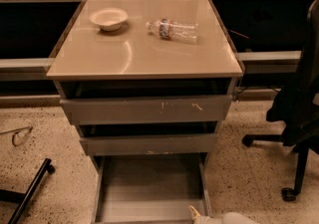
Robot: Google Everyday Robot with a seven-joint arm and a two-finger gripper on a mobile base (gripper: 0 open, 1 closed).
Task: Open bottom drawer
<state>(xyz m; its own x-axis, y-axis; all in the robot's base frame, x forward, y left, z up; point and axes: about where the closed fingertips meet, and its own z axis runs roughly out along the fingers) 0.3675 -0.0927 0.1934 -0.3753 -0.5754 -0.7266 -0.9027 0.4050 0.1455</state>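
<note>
The bottom drawer (149, 188) of the tan-topped cabinet (144, 51) is pulled far out, showing its grey tray interior; its front lies at the lower edge of the view. My gripper (195, 214) is at the drawer's front right corner, mostly cut off by the lower edge. Only a tan tip and a bit of white arm (237, 218) show. The middle drawer front (149, 144) and the scratched top drawer front (147, 110) stand slightly out.
A white bowl (108, 18) and a lying plastic bottle (173, 29) are on the cabinet top. A black office chair (299, 118) stands at the right. A black bar (30, 190) and a wire (17, 135) lie on the speckled floor at the left.
</note>
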